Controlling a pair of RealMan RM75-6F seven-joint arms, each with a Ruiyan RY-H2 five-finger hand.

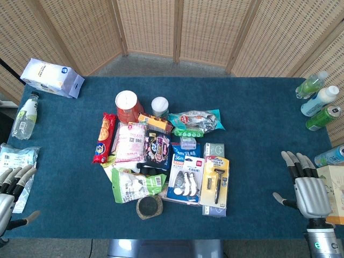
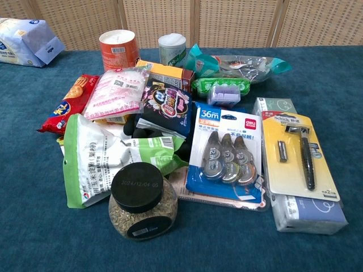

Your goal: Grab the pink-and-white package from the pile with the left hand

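Note:
The pink-and-white package [image 1: 129, 142] lies flat in the left part of the pile, between a red cracker pack [image 1: 104, 138] and a dark purple pack [image 1: 157, 150]. The chest view shows the pink-and-white package [image 2: 117, 92] resting on top of other goods, uncovered. My left hand [image 1: 12, 189] rests at the table's near left edge, fingers apart and holding nothing, far left of the pile. My right hand [image 1: 306, 185] sits at the near right edge, fingers spread and holding nothing. Neither hand appears in the chest view.
The pile also holds a red cup [image 1: 127, 105], a green-and-white bag [image 1: 134, 185], a dark-lidded jar [image 2: 142, 201], correction tapes [image 2: 226, 153] and a razor pack [image 1: 216, 180]. A bottle [image 1: 24, 115] and tissue pack [image 1: 51, 77] lie left; bottles and cans [image 1: 320, 102] stand right.

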